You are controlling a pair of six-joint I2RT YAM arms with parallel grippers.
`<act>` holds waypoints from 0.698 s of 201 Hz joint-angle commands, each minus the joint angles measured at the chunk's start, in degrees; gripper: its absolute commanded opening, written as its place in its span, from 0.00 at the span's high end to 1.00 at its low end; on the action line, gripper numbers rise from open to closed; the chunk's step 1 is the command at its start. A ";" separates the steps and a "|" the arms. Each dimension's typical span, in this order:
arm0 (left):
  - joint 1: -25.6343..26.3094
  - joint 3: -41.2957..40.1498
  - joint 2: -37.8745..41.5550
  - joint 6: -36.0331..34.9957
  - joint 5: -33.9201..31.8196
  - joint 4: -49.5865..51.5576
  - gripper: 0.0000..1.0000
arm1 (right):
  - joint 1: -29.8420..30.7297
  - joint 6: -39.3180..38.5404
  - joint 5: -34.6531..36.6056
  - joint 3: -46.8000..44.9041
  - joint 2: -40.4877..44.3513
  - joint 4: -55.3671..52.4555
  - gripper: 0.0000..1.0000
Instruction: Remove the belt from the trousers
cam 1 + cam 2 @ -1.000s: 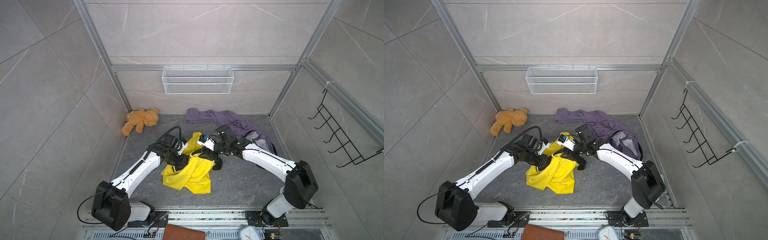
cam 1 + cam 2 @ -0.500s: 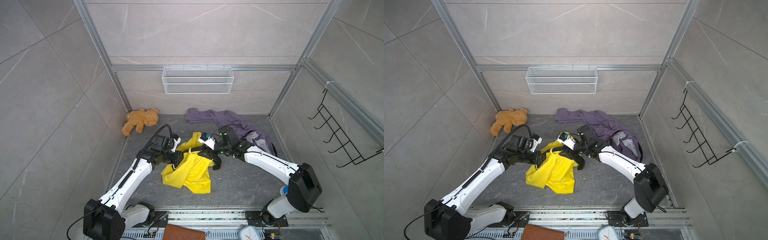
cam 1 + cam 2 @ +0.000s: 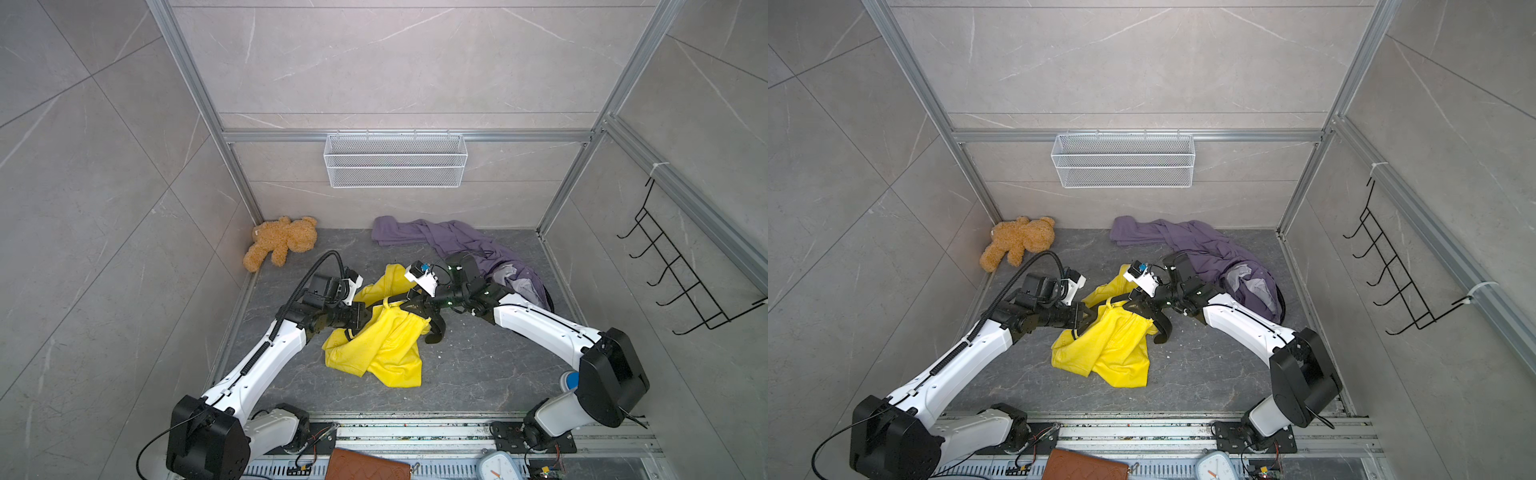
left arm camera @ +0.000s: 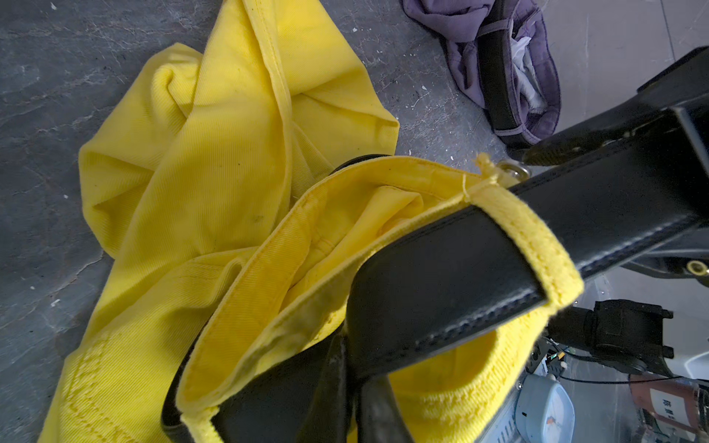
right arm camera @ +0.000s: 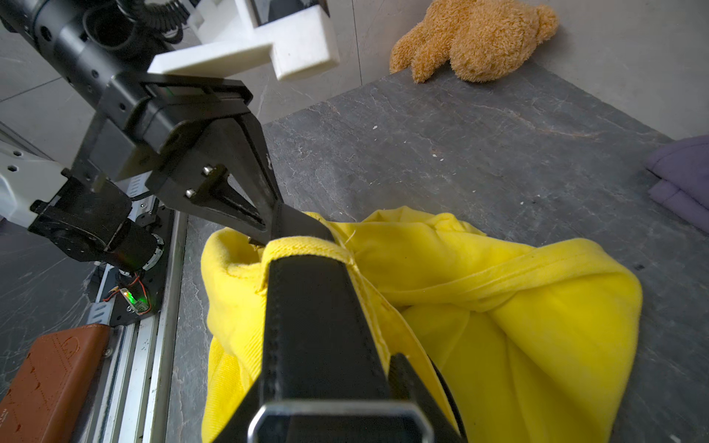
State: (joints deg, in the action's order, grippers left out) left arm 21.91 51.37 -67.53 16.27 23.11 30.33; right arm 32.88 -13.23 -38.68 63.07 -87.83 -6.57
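Observation:
Yellow trousers (image 3: pixel 382 345) (image 3: pixel 1104 345) lie crumpled mid-floor, their waist lifted. A black belt (image 4: pixel 441 284) (image 5: pixel 318 318) runs taut through a yellow belt loop (image 4: pixel 537 245) between my two grippers. My left gripper (image 3: pixel 365 312) (image 3: pixel 1090 312) (image 4: pixel 351 368) is shut on the belt's middle at the waistband. My right gripper (image 3: pixel 413 304) (image 3: pixel 1138 305) (image 5: pixel 326 387) is shut across the belt's width by the silver buckle (image 5: pixel 337 414). More belt (image 3: pixel 436 328) hangs curled below the right gripper.
A teddy bear (image 3: pixel 282 243) lies in the back left corner. Purple trousers (image 3: pixel 457 245) with their own black belt lie at the back right. A wire basket (image 3: pixel 395 160) and hooks (image 3: pixel 681 282) hang on the walls. A brown wallet (image 3: pixel 365 467) and a clock (image 3: pixel 498 467) sit at the front rail.
My left arm stayed at the waistband, still shut on the belt. The right gripper has barely moved. The trousers' waist stays raised.

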 commanded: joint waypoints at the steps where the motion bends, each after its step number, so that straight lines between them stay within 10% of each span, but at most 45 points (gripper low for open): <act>1: -4.66 -2.97 0.97 3.95 -16.06 15.94 1.00 | -6.68 2.71 5.33 0.73 6.15 2.00 0.96; 140: -13.40 -8.47 6.40 10.39 -19.75 11.91 1.00 | -15.60 7.93 4.37 0.80 12.93 -1.06 0.99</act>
State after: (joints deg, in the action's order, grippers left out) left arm 19.33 48.53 -62.83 19.42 28.91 21.54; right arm 27.64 -8.91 -41.28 62.41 -82.35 -8.95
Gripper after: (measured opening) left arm 0.060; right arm 0.429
